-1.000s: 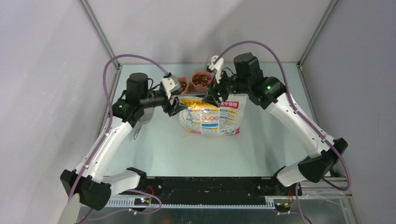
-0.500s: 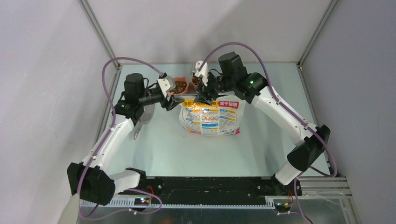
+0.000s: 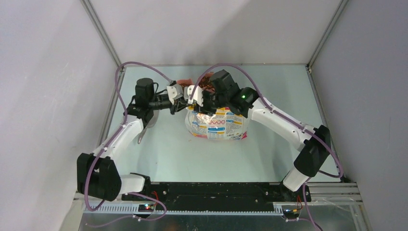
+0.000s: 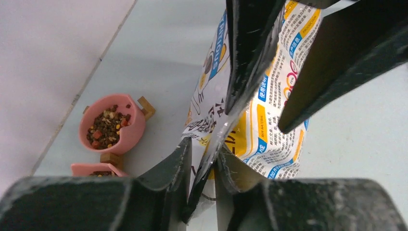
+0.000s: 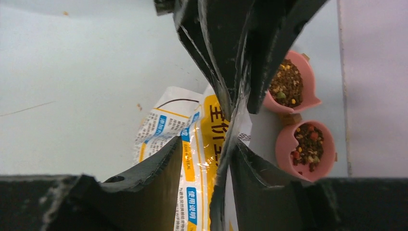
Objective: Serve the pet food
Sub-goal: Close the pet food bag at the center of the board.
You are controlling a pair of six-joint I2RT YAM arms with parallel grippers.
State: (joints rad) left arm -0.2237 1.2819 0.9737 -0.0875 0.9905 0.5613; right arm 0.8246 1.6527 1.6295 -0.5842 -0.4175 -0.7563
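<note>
The pet food [image 4: 107, 127] fills two pink bowls [image 5: 308, 147] by the back wall, and in the top view the arms mostly cover them. A printed cat-food bag [image 3: 217, 124] stands upright on the table with its top edge raised. My left gripper [image 4: 204, 173] is shut on that top edge, which runs pinched between its fingers. My right gripper [image 5: 207, 163] straddles the same edge from the other side. Its jaws stand apart, and the seam lies against one finger [image 5: 250, 168]. Both grippers meet over the bag's top [image 3: 192, 98].
A grey metal scoop [image 3: 146, 122] lies left of the bag, partly under the left arm. The second pink bowl [image 4: 96, 169] stands on small wooden feet beside the first. Grey walls close in the back and both sides.
Both arms have moved down a little to the bag's top edge. The left jaws have closed on the edge and the right jaws have narrowed around it.
</note>
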